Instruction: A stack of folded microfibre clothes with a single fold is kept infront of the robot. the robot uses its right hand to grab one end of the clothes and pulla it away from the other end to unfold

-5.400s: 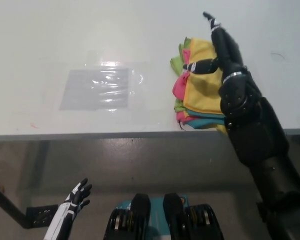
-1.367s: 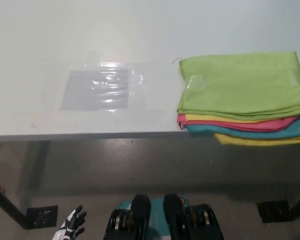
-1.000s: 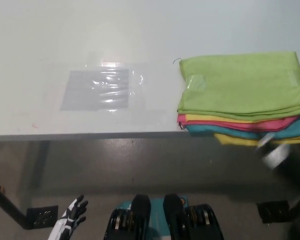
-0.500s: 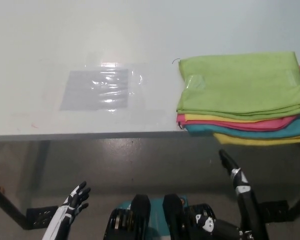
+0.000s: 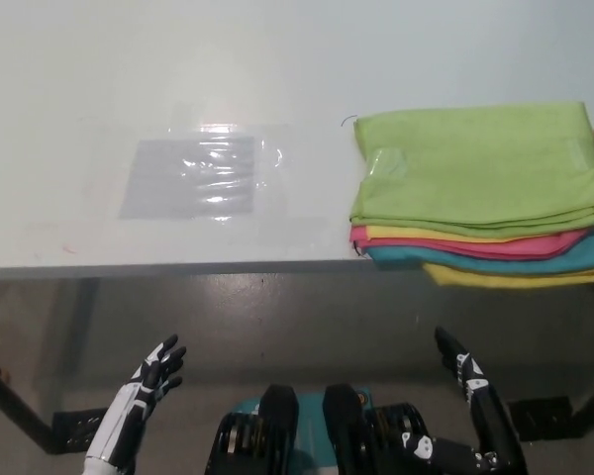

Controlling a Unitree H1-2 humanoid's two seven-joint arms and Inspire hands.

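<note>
Right hand (image 5: 467,374) hangs below the table edge (image 5: 178,269) with fingers spread and empty, drawing back from the stack. Above it and slightly right, the stack of clothes (image 5: 483,188) lies at the near edge, lime cloth on top. Left hand (image 5: 150,381) rests far to its left, also spread.

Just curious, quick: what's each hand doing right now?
Left hand: open, holding nothing, below the table edge.
Right hand: open, holding nothing, below the cloth stack.

The cloths (image 5: 485,188) look like soft, fuzzy matt microfibre, nothing shiny. The worktop (image 5: 178,79) is smooth pale laminate with a slight sheen, and the clear plastic sheet (image 5: 193,176) on it is glossy and crinkly.
</note>
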